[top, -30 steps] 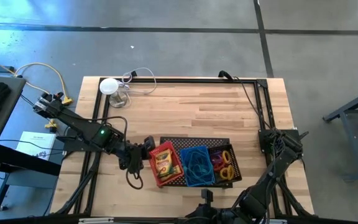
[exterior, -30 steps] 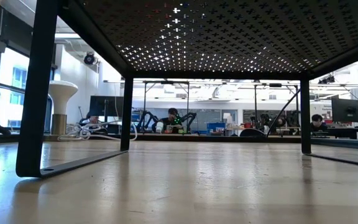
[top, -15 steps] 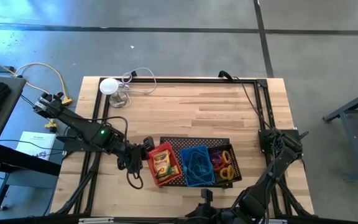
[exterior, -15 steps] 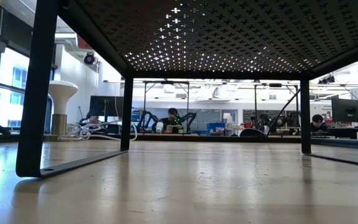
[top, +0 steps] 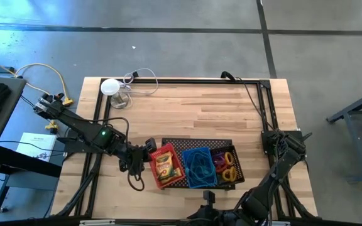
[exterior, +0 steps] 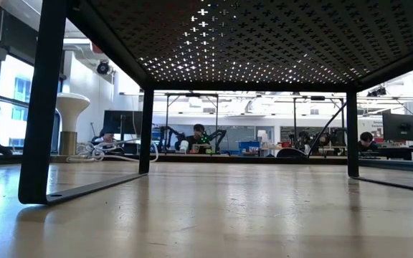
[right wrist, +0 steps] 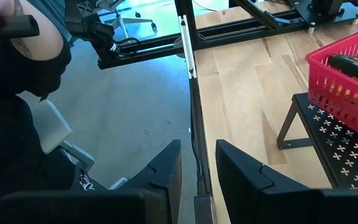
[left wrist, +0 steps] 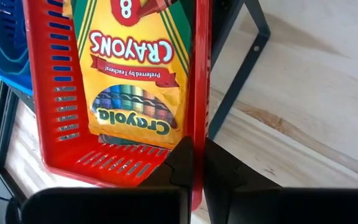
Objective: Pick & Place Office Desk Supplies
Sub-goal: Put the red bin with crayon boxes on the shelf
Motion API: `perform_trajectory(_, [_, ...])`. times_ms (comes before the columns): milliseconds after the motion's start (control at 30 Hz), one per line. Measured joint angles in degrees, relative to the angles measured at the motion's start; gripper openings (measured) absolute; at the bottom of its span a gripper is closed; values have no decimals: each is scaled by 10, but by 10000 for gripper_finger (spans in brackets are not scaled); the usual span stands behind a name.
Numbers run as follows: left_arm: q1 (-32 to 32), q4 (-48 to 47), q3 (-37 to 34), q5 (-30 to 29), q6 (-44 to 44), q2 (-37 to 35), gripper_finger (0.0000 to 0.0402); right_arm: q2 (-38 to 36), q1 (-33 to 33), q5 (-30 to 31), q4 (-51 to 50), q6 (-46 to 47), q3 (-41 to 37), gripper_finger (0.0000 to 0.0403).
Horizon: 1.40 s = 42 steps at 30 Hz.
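Gripping the rim of the red basket [top: 164,166], the left tool [top: 148,152] sits at the left end of the black perforated tray [top: 197,144], its fingers [left wrist: 180,163] pinched together on the thin red wall (the left wrist view shows the wall passing straight between them). The basket stands tilted on the tray's left end, partly over its edge, and a yellow crayon box [left wrist: 135,74] lies inside it, label up.

Just to the right of the red basket, touching it, is the blue basket [top: 198,167], with thin loops of rubber band lying in it. Next along is the black basket [top: 225,166] holding a cluster of rubber bands [top: 229,159] in yellow, orange and red. All three baskets rest on the raised tray, which stands on legs near the front middle of the wooden worktop [top: 193,110].

The right tool [right wrist: 197,168] hangs over the front edge of the worktop, near the middle, in front of the baskets; its fingers stand a narrow gap apart and hold nothing.

At the far left corner of the worktop a white round disc [top: 110,86] stands with a clear cable [top: 137,80] coiled beside it. From the low view only the tray's underside and legs show, with people seated at desks in the room beyond.
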Motion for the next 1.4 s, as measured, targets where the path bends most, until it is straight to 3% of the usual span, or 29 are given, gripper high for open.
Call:
perform_trajectory(300, [0, 0, 0, 15, 5, 0, 17, 0, 0, 0, 0, 0, 0, 85])
perform_trajectory(667, [0, 15, 0, 7, 14, 0, 72, 0, 0, 0, 0, 0, 0, 85])
perform_trajectory(1400, [0, 50, 0, -30, 50, 0, 74, 0, 0, 0, 0, 0, 0, 85])
